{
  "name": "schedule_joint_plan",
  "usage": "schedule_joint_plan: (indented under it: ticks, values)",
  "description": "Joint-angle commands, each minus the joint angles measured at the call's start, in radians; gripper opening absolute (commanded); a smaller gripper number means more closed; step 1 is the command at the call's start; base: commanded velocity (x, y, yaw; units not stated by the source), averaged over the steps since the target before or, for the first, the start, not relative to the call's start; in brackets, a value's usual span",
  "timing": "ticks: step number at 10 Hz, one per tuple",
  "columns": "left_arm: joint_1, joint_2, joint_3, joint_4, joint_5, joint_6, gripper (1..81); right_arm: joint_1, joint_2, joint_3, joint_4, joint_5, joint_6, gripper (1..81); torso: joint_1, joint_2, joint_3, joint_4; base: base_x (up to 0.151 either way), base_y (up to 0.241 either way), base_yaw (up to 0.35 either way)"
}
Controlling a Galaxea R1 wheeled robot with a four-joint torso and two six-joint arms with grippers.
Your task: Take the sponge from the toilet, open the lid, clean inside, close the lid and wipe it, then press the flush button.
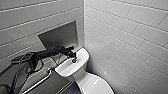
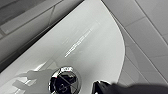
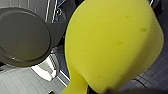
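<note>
The white toilet (image 1: 82, 82) stands in the corner with its oval lid (image 1: 96, 86) down. My left gripper (image 1: 73, 59) reaches in from the left and hangs low over the flat tank cover (image 1: 75, 65), shut and empty. In the left wrist view its dark tip (image 2: 100, 86) is just beside the round flush button (image 2: 64, 82); I cannot tell if they touch. The yellow sponge (image 3: 112, 42) looms close in the right wrist view, with my right gripper (image 3: 105, 90) shut on it. Behind it shows a grey oval.
White tiled walls close in behind and to the right of the toilet. A grey metal panel (image 1: 60, 35) is set in the left wall above the tank. A metal grab bar (image 1: 37, 83) runs along that wall, low on the left. Dark floor tiles (image 3: 152, 72) show below the sponge.
</note>
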Motion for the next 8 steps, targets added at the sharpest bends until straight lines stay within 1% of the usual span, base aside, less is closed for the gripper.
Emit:
schedule_joint_plan:
  ticks: [1, 3, 6, 7, 8]
  values:
    - [-0.2, -0.007, -0.079, 0.086, 0.005, 0.031, 1.0, -0.013, -0.03, 0.035, 0.005, -0.07, 0.0, 1.0, 0.0, 0.0, 0.0, 0.0, 0.0, 0.0, 0.0]
    - [-0.2, 0.005, -0.114, 0.1, 0.005, 0.031, 1.0, -0.017, -0.028, 0.03, 0.005, -0.07, 0.0, 1.0, 0.0, 0.0, 0.0, 0.0, 0.0, 0.0, 0.0]
    - [-0.176, -0.021, -0.105, 0.087, 0.005, 0.032, 1.0, -0.014, -0.019, 0.025, 0.003, -0.07, 0.0, 1.0, 0.0, 0.0, 0.0, 0.0, 0.0, 0.0, 0.0]
    - [-0.16, -0.046, -0.062, 0.084, 0.005, 0.031, 1.0, -0.011, -0.018, 0.025, 0.003, -0.07, 0.0, 1.0, 0.0, 0.0, 0.0, 0.0, 0.0, 0.0, 0.0]
    - [-0.15, -0.081, 0.013, 0.087, -0.006, 0.031, 1.0, -0.01, -0.018, 0.027, 0.003, -0.071, 0.0, 1.0, 0.0, 0.0, 0.0, 0.0, 0.0, 0.0, 0.0]
